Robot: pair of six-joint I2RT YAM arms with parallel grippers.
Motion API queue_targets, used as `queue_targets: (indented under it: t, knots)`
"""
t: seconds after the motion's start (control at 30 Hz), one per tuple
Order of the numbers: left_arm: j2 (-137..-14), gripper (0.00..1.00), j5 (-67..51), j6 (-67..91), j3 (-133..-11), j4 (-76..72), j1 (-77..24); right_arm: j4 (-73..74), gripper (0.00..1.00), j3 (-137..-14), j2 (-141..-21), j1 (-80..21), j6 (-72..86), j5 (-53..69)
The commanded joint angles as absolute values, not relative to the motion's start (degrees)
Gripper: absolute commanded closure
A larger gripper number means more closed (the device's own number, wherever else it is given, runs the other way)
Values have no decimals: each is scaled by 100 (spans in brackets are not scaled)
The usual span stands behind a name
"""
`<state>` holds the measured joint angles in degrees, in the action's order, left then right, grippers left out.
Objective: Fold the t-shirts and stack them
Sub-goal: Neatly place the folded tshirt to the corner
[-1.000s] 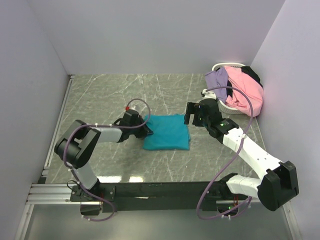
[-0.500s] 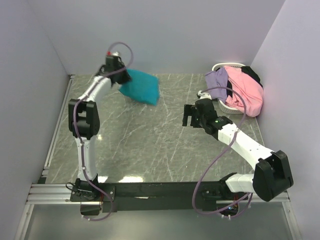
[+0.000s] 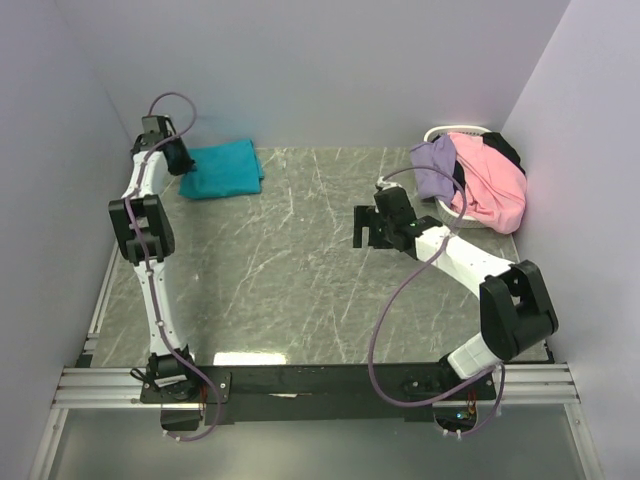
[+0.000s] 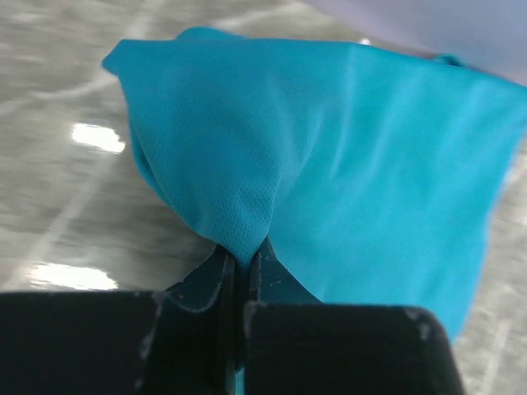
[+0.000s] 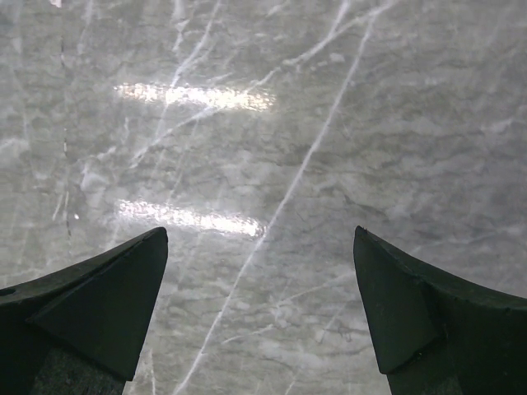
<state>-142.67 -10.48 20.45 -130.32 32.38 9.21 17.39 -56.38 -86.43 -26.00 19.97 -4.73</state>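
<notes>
Grey marbled tabletop, two things on it

We see a glossy grey tabletop [image 3: 300, 260], veined with pale lines and catching bright streaks of light. A folded teal t-shirt [image 3: 222, 168] lies in its far left corner, close to the back wall. A white wire-rimmed basket [image 3: 437, 131] stands in the far right corner, well apart from it.

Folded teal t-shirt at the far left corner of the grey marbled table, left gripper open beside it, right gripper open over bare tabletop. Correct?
Not quite: the left wrist view shows the left gripper shut, pinching a fold of the folded teal t-shirt. The rest holds: shirt at the far left corner of the grey marbled table, right gripper open over bare tabletop.
</notes>
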Motion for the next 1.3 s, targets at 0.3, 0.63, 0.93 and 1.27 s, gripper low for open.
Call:
queue_targets:
  t: [0.3, 0.63, 0.93, 1.27]
  knots:
    - [-14618, 99, -880, 1486, -13844, 2911, 1696, 1468, 0, -6205, -9377, -2575, 2004, 254]
    - [-14555, 99, -18, 1029, -13644, 2164, 1758, 1415, 0, -6425, -9782, -2575, 2030, 527]
    - [-14608, 97, 623, 730, -13607, 1953, 1775, 1371, 0, -6513, -9967, -2575, 2048, 712]
    - [-14362, 19, 659, 659, -13096, 1574, 1749, 1292, 0, -6425, -9993, -2575, 2083, 896]
